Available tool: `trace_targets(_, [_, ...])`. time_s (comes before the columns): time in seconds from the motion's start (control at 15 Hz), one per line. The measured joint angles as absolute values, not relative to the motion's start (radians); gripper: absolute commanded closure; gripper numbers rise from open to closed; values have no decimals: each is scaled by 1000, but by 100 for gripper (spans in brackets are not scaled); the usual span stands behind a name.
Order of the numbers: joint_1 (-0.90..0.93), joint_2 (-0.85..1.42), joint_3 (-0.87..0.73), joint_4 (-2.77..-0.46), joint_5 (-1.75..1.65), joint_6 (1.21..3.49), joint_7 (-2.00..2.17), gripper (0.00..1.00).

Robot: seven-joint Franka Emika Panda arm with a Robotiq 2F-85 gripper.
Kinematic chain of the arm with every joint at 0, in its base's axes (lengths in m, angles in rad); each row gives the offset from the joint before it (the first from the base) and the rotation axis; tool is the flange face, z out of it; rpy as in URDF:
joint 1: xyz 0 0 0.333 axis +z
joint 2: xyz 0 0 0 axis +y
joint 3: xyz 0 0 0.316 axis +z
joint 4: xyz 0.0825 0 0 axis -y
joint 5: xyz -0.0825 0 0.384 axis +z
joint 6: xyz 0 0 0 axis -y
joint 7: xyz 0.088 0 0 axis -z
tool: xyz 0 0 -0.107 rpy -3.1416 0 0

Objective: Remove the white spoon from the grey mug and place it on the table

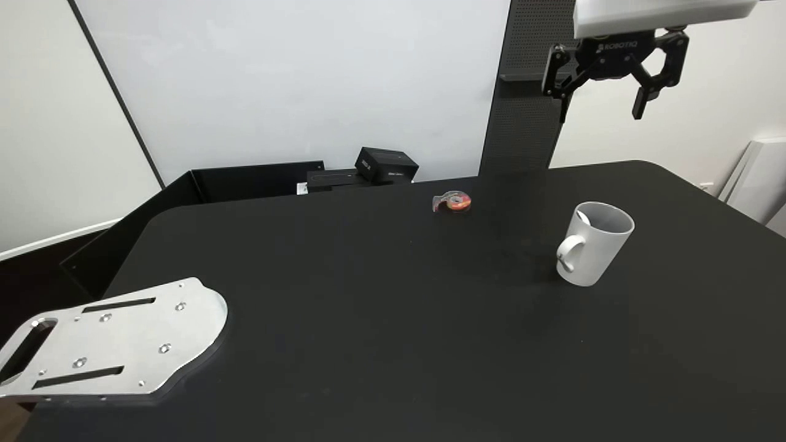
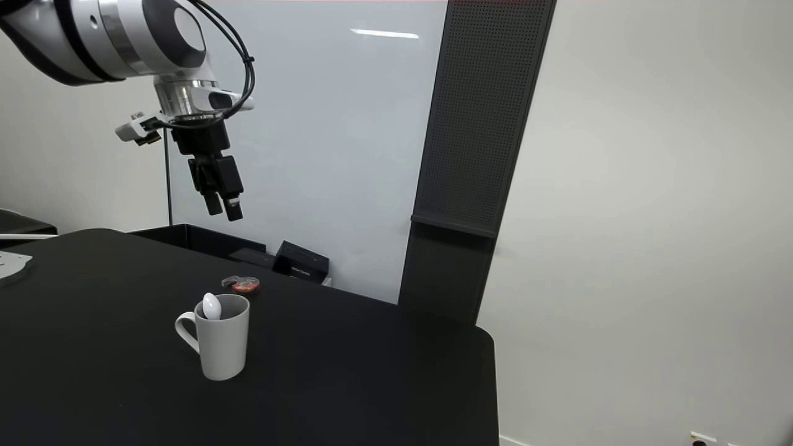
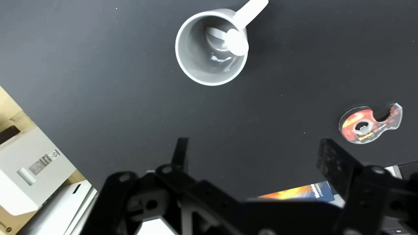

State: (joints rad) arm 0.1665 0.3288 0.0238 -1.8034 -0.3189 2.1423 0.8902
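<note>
The white spoon stands in the grey mug, its oval bowl up and leaning at the rim on the handle side. Only a small part of the spoon shows in an exterior view; its lower part is hidden by the mug. In the wrist view the spoon and mug are at the top, seen from above. The mug is upright on the black table. My gripper is open and empty, high above the table and apart from the mug. Its fingers are spread wide in the wrist view.
A red tape dispenser lies on the table near its back edge, also in the wrist view. A white perforated metal plate is at the table's side. Black boxes stand behind the back edge. Cartons are beyond the table edge.
</note>
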Motion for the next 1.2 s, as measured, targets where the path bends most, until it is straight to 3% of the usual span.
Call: trace_targets(1.2, [209, 361, 18, -1888, -335, 2155, 864, 0])
